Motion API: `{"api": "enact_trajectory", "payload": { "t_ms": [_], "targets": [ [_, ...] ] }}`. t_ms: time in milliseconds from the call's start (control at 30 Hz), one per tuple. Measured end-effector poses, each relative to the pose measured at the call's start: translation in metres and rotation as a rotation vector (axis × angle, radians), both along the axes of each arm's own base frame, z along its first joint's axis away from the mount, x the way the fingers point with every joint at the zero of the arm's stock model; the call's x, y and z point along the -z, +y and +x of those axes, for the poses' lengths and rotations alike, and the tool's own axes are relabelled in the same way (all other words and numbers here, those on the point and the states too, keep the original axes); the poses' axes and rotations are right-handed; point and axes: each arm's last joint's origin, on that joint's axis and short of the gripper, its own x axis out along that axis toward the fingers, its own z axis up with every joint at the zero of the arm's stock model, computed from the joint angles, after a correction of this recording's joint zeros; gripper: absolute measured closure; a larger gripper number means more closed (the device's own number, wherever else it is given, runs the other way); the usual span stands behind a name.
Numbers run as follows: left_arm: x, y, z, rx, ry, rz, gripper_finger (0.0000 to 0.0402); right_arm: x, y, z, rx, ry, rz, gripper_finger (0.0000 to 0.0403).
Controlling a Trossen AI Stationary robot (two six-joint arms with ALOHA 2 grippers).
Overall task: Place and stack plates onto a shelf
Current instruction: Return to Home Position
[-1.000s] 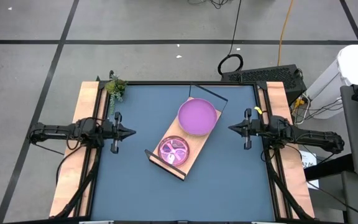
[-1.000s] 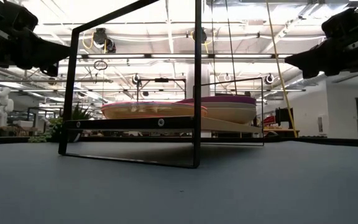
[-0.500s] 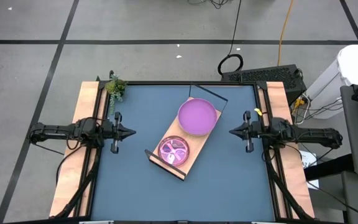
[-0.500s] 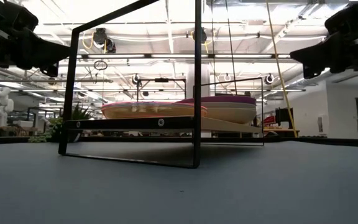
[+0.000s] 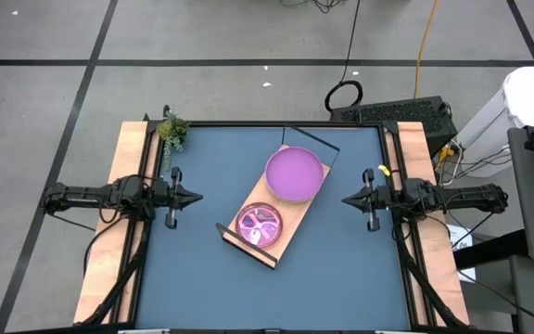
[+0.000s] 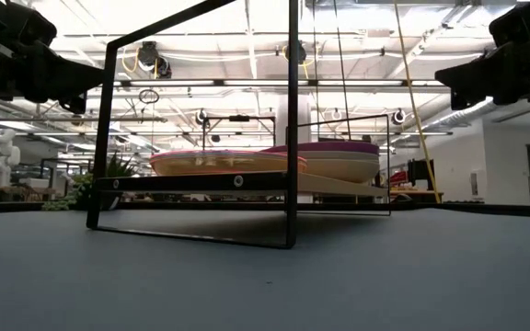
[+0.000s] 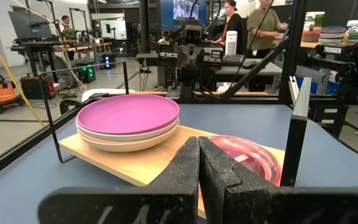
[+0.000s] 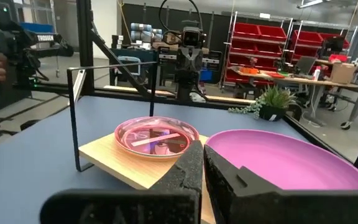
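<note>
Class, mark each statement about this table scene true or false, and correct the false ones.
1. The purple plate tops a stack on the shelf. True.
2. The left gripper holds a plate. False: the left gripper is shut and empty, at the left side of the table.
3. The pink plate lies on the bare table. False: the pink plate sits on the shelf.
4. The right gripper is clear of the shelf, fingers shut. True.

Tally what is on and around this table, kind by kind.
Stacks of round plastic plates: 2, large opaque stack topped purple, small translucent stack topped pink.
Long light-wood shelf with black metal frame ends: 1.
Dark robot hands: 2, left hand, right hand, both shut.
Small green plant: 1.
Total: 6.
</note>
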Motion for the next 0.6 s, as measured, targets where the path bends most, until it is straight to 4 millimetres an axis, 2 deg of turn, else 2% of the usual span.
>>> {"api": "enact_trajectory", "payload": {
  "t_ms": [600],
  "targets": [
    [-0.0002,-0.0024,-0.0001,0.080,-0.011,0.038,0.0401,-0.0022,0.0006,0.0000,-0.020,-0.025,-0.054,0.0403]
  ]
}}
